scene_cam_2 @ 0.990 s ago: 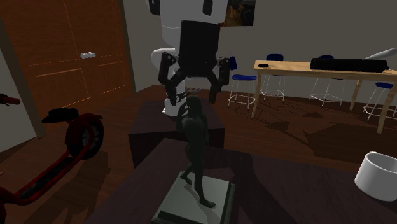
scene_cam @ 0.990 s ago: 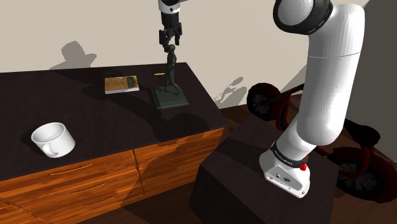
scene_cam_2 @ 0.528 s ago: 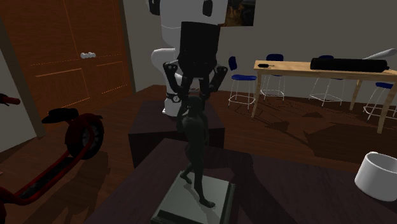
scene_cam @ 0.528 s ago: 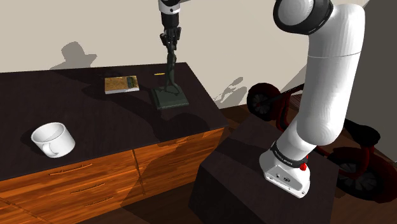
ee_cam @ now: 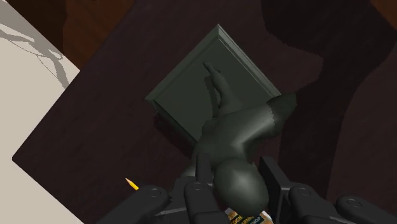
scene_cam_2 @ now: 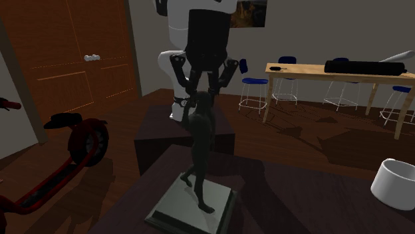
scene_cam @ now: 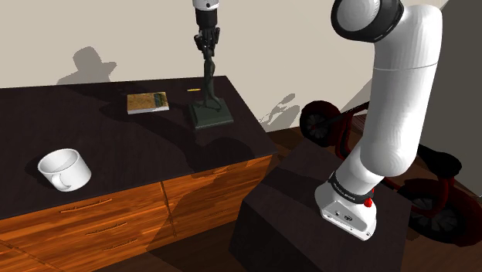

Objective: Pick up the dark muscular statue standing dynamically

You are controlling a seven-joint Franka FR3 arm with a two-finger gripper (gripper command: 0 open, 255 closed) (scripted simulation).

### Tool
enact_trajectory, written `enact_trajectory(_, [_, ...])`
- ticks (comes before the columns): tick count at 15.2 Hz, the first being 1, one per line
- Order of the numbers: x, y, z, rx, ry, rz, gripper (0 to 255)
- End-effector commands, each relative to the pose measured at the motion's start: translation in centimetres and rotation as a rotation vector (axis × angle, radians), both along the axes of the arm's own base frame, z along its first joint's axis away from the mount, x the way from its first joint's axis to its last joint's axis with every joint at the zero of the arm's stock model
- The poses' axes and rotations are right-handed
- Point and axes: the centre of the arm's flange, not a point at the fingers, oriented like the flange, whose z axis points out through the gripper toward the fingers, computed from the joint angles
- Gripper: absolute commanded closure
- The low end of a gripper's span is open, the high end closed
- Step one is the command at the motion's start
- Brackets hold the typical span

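The dark statue [scene_cam: 207, 81] of a striding muscular figure stands on a square grey-green base at the far right of the dark dresser top [scene_cam: 93, 139]. My gripper [scene_cam: 206, 48] comes straight down from above and is shut on the statue's head. In the second exterior view the gripper [scene_cam_2: 201, 90] clasps the top of the statue [scene_cam_2: 201, 143], and the base looks slightly raised and turned. The wrist view shows the statue [ee_cam: 238, 127] clamped between the gripper [ee_cam: 235, 175] fingers, its base below against the dark top.
On the dresser lie a small book [scene_cam: 147, 102], a yellow pencil [scene_cam: 192, 90] and a white cup [scene_cam: 65, 169] near the front. A red scooter [scene_cam: 432, 193] stands beside the stand [scene_cam: 309, 216]. A long table with stools [scene_cam_2: 326, 70] is across the room.
The fingers have closed on the statue's head. The statue has since shifted a little with the gripper, its base moving slightly up and right in the shoulder view.
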Motion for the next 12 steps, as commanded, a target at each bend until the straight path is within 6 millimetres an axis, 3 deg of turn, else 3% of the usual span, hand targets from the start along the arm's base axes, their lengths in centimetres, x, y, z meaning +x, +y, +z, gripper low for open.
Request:
enact_trajectory(1, [0.0,0.0,1.2,0.0,-0.002,0.0,255])
enact_trajectory(10, [0.0,0.0,5.9,0.0,-0.002,0.0,255])
enact_trajectory(12, [0.0,0.0,6.0,0.0,-0.002,0.0,255])
